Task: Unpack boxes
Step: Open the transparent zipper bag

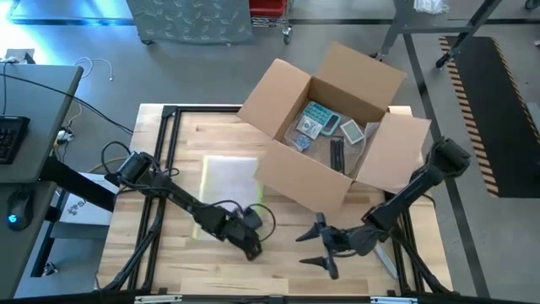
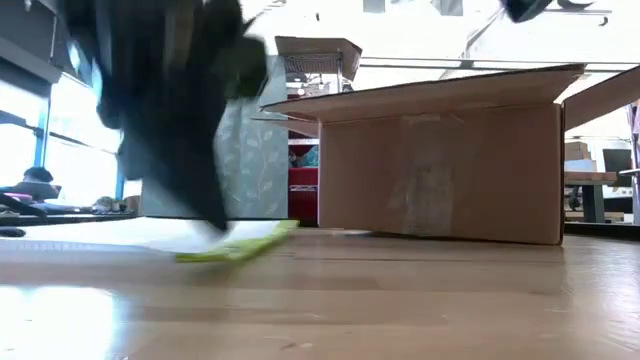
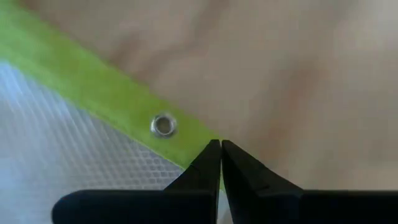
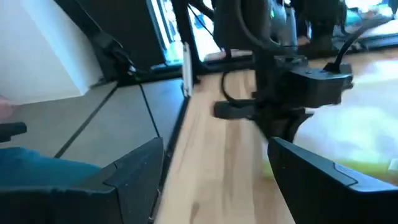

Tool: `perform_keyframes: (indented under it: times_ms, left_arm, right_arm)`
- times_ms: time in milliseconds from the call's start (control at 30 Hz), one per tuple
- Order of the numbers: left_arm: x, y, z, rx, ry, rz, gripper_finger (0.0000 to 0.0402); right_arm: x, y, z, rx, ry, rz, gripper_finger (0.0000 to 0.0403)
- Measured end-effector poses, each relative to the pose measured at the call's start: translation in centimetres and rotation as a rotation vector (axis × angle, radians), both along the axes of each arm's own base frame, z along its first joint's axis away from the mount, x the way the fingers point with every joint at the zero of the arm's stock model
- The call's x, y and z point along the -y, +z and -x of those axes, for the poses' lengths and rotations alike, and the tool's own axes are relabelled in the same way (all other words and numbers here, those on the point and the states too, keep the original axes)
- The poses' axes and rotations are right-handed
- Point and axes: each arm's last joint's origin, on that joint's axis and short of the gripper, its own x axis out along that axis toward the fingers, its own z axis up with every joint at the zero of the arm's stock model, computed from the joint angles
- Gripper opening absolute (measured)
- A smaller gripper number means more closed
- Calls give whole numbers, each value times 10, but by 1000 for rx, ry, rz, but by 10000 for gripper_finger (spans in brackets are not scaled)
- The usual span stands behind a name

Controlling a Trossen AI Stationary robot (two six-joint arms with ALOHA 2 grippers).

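Left arm: I'm seeing it reaching low across the wooden desk [image 1: 278, 266] from the left side, elbow bent, wrist tipped down at the near corner of the sleeve.

Left gripper [image 3: 220, 144]: fingers are pressing together, tips sitting right at the yellow-green edge of the clear sleeve [image 1: 228, 179]. Can't tell if they're actually pinching that edge or just touching it.

Right arm: it's coming in from the right, angling down toward the near middle of the desk, hovering just off the box's near side.

Right gripper [image 1: 319, 247]: fingers are spreading wide, holding nothing, pointing over at the left gripper.

Box [image 1: 333, 127]: plain brown corrugated cardboard, sitting skewed at the far right of the desk, flaps folding outward. From the low view I'm looking at a flat side with a clear tape strip down it.

Inside the box: small packaged items [image 1: 319, 122] under crinkly clear film, too small for me to make out.

Sleeve: flat, translucent, fine gridded texture, with a small metal eyelet [image 3: 163, 126] set in the yellow-green border.
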Motion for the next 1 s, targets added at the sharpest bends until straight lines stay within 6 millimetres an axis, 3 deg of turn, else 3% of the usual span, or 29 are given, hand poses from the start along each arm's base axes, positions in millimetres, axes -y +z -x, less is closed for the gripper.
perform_keyframes:
  times_ms: [100,267,367,467,567,667,833,1000]
  left_arm:
    - [9,29,-6,24,-51,17,0]
    - [11,51,20,-229,37,-93,0]
    - [10,39,37,-366,83,-129,0]
    - [6,12,51,-482,114,-154,0]
    - [-1,-9,64,-558,197,-155,0]
    - [3,-15,74,-556,250,-135,0]
    - [26,-12,94,-516,281,-120,0]
    - [51,-11,115,-464,353,-61,0]
  right_arm:
    - [-5,8,7,35,0,9,275]
    - [-14,15,5,36,-17,27,275]
    - [-20,-2,0,-72,-24,112,275]
    - [-27,-17,-13,-167,-36,97,275]
    - [-35,-29,-38,-208,-37,82,275]
    - [-36,-42,-72,-238,-67,79,275]
    - [-15,-77,-134,-350,-21,-11,275]
    - [11,-114,-177,-490,3,-92,275]
